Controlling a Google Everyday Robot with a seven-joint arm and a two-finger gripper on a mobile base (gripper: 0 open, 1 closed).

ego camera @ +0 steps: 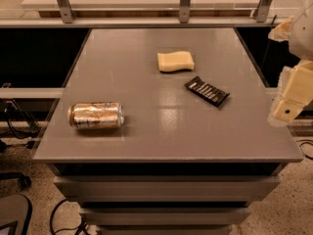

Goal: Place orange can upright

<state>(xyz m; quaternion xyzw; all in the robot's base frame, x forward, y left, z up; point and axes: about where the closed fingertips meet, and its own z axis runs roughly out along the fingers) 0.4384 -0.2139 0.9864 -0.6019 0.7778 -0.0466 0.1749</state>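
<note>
The orange can (96,115) lies on its side near the front left of the grey table (161,131), its long axis running left to right, with one silver rim facing right. It is shiny copper-orange with whitish patches. My gripper (286,109) hangs at the far right of the view, past the table's right edge, far from the can and holding nothing that I can see. Nothing touches the can.
A pale yellow sponge block (175,61) lies at the table's back middle. A flat black ribbed rectangle (207,91) lies right of centre. A railing with metal posts (185,4) runs behind the table. Cables (19,126) hang at the left.
</note>
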